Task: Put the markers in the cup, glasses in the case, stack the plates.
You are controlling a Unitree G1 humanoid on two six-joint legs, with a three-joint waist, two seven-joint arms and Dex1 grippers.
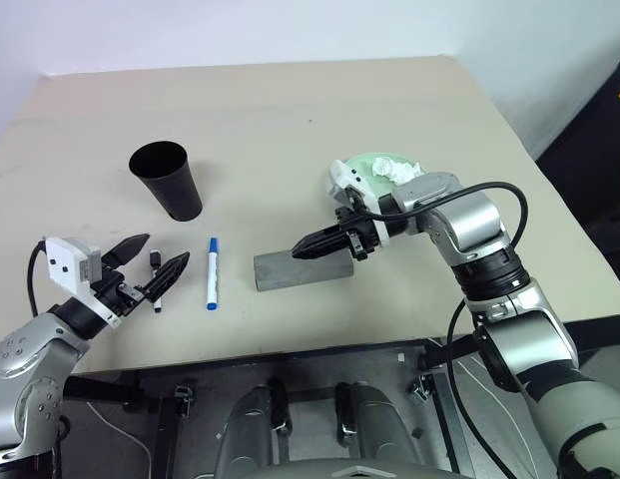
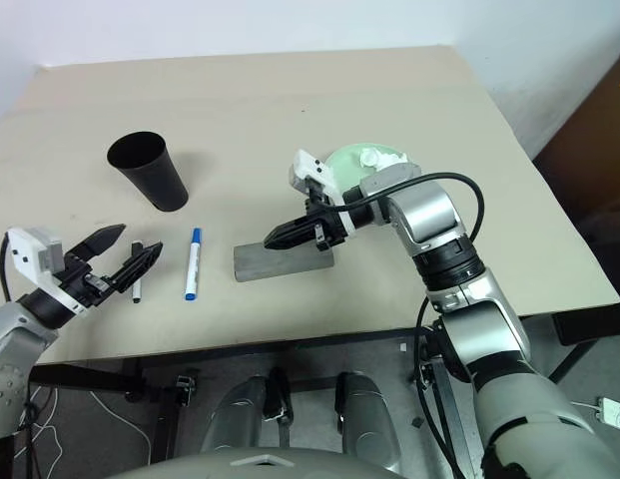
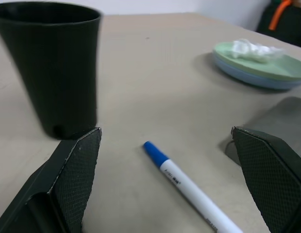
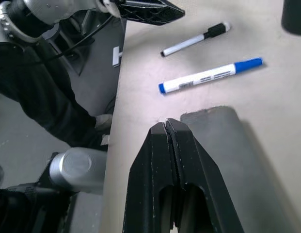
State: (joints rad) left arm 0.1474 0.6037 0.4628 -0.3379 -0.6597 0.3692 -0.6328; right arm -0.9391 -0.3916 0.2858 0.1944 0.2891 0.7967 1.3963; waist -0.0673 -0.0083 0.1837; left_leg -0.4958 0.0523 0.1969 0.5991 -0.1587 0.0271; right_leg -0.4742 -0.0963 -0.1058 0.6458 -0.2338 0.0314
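Observation:
The black cup stands upright at the left. Two markers lie in front of it: a white one with a blue cap and a slimmer one with a black cap. My left gripper is open, level over the black-capped marker and holding nothing. The grey case lies closed near the front edge. My right gripper is shut and empty, just above the case's top. The mint green plate rests on the light blue plate. The glasses are out of view.
A crumpled white paper wad lies on the green plate. The table's front edge runs close below the markers and case. Bare tabletop stretches behind the cup and between cup and plates.

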